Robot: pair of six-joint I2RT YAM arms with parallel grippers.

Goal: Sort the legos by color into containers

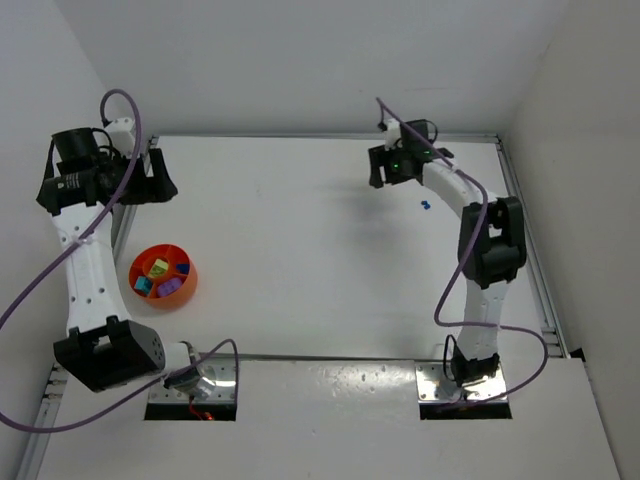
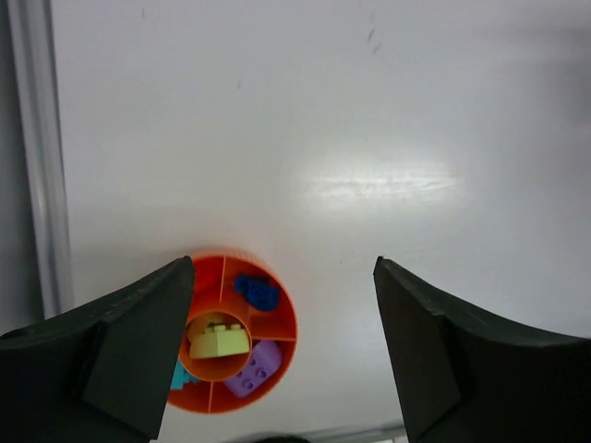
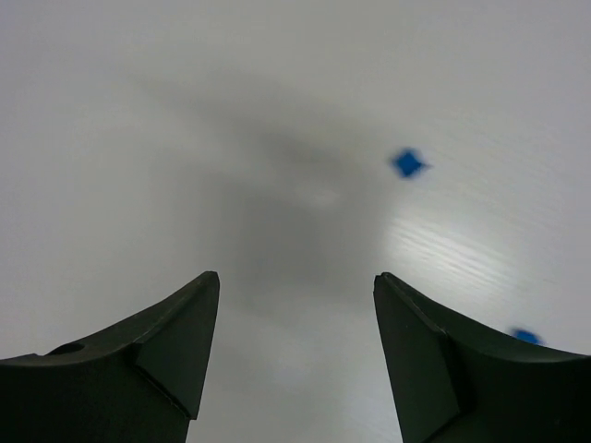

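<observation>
Gaping wide, empty, the left gripper (image 2: 284, 268) hangs above a round, partitioned orange bowl (image 2: 292, 318) of studded bricks (image 2: 220, 340); the right gripper (image 3: 295, 281), less wide, overlooks tiny blue bits (image 3: 407, 163).

Left fingers (image 2: 129, 351) wide; right fingers (image 3: 157, 360) seemingly apart

The white worktop (image 1: 310, 260) carries a small round orange bowl (image 1: 188, 290) near its left edge (split into compartments, with coloured bricks (image 1: 158, 268) inside). Well apart from it, toward the far right, lie tiny blue legos (image 1: 424, 206), probably two pieces, too blurred to tell their shape.
</observation>
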